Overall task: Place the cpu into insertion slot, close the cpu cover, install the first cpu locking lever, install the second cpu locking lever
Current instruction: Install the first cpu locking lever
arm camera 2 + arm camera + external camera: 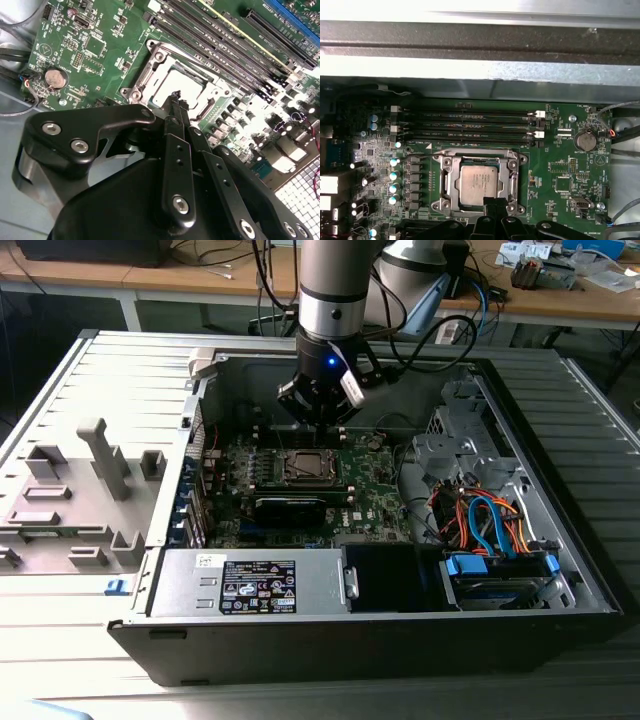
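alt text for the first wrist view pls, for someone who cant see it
A silver-topped cpu sits in the insertion slot of a green motherboard, framed by the metal cpu cover, with the black gripper tip right at the slot's near edge. Four long memory slots run beyond the slot, a round coin battery lies off to one side, and the grey case wall stands behind.

Silver-grey cpu point(476, 184), shiny silver cpu cover point(447, 182), green motherboard point(560, 175), black memory slots point(470, 127), black gripper point(176, 100)
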`<control>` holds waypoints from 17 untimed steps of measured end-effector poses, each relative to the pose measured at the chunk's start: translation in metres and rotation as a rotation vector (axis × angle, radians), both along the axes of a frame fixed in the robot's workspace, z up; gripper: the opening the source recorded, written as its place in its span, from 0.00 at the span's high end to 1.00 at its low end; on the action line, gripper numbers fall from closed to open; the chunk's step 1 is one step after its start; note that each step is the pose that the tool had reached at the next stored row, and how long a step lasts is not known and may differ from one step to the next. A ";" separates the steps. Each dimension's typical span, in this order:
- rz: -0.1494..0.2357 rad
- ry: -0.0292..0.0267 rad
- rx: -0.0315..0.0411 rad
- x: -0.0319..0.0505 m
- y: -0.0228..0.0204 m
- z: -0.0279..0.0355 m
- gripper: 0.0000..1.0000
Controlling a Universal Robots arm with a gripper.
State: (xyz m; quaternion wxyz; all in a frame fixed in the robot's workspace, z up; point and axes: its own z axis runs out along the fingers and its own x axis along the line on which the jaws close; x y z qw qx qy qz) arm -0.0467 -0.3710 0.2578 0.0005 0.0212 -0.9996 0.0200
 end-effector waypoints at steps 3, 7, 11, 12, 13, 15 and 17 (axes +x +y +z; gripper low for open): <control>0.009 0.0000 0.0000 0.0000 0.0000 0.0000 0.89; 0.017 0.0000 0.0000 0.0000 0.0000 0.0000 0.89; 0.024 0.0000 0.0000 0.0000 0.0000 0.0000 0.89; 0.026 0.0000 0.0000 0.0000 0.0000 0.0000 0.89; 0.027 0.0000 0.0000 0.0000 0.0000 0.0000 0.89; 0.031 0.0000 0.0000 0.0000 0.0000 0.0000 0.89; 0.035 0.0000 0.0000 0.0000 0.0000 0.0000 0.89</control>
